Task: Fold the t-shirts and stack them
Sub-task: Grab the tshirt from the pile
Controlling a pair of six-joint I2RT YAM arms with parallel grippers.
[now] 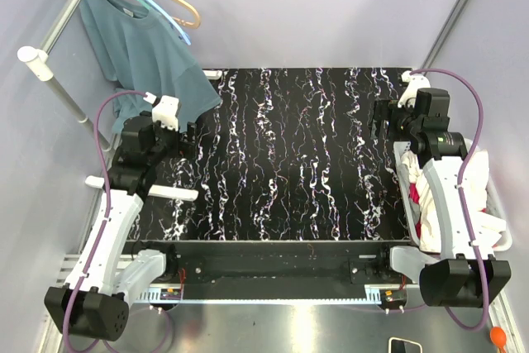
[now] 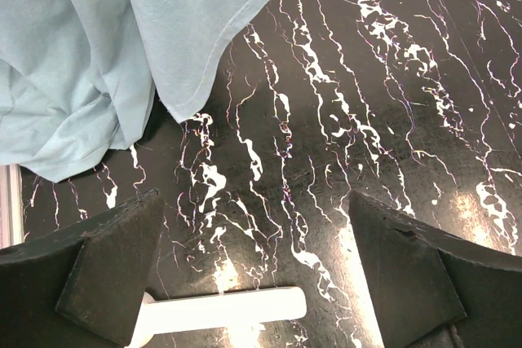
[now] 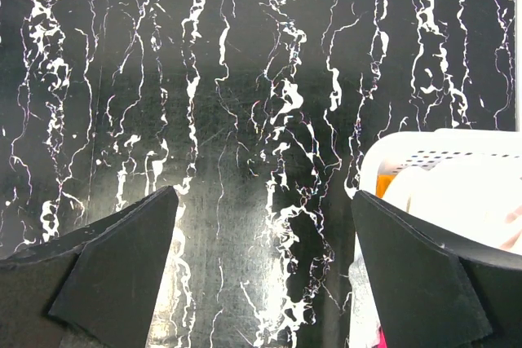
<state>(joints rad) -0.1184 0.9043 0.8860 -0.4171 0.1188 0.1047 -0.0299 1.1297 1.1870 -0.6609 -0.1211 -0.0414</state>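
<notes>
The cream t-shirt (image 1: 489,222) lies bunched in a white basket (image 1: 406,173) at the table's right edge, with the magenta-pink t-shirt (image 1: 426,226) crumpled beside it. In the right wrist view the cream cloth (image 3: 465,197) shows inside the basket rim (image 3: 432,143), with a sliver of pink (image 3: 378,338) below. My right gripper (image 1: 381,121) (image 3: 265,201) is open and empty over bare table just left of the basket. My left gripper (image 1: 188,134) (image 2: 253,205) is open and empty over bare table at the left side.
A teal t-shirt (image 1: 140,39) hangs from hangers on a rack pole (image 1: 58,31) at the back left; its hem (image 2: 106,46) drapes onto the table ahead of my left gripper. A white bar (image 2: 220,311) juts from the table's left edge. The table (image 1: 289,163) is black marble.
</notes>
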